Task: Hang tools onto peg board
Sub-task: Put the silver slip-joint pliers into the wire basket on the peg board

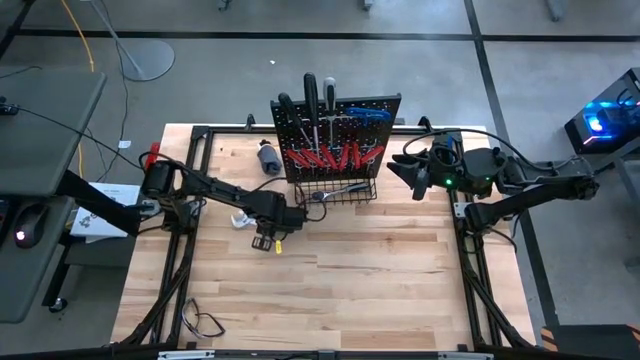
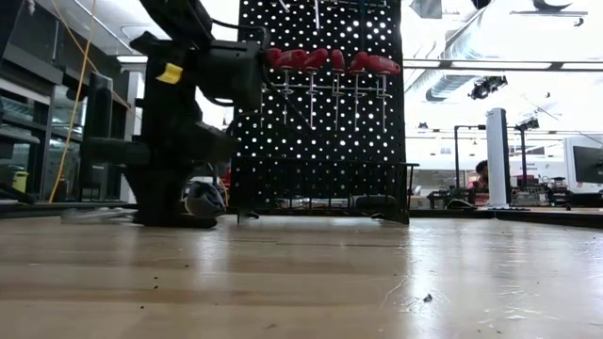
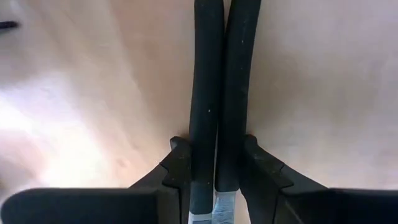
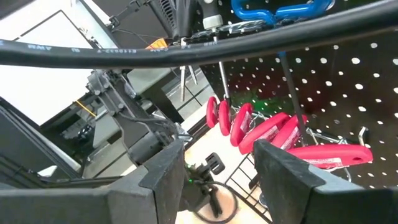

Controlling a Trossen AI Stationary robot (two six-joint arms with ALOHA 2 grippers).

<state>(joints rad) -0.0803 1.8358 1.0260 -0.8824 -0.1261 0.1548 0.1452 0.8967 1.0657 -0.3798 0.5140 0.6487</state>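
Starting at the left of the table, I see my left gripper down near the wood just in front of the peg board. In the left wrist view its fingers bracket two black rubber-sleeved handles lying side by side, which I read as the black-handled pliers. The jaws stand narrow around both handles, and I judge the grip is just being made; I cannot say it is firm. I expect the pliers to be stiff and fairly heavy for their size, with sleeves that give good friction, so squeezing both handles together keeps them from springing apart. The bare metal near the pivot looks slicker, so I would not hold there. The free handle ends are what I would need clear for a hook.

Moving right, the board stands upright with its wire basket at the base, a row of red-handled screwdrivers hung across it, a few black-handled tools sticking up at the top edge, and a blue-handled tool higher up.

Furthest right, my right gripper waits just beside the board's edge, raised off the table, jaws parted and holding nothing.
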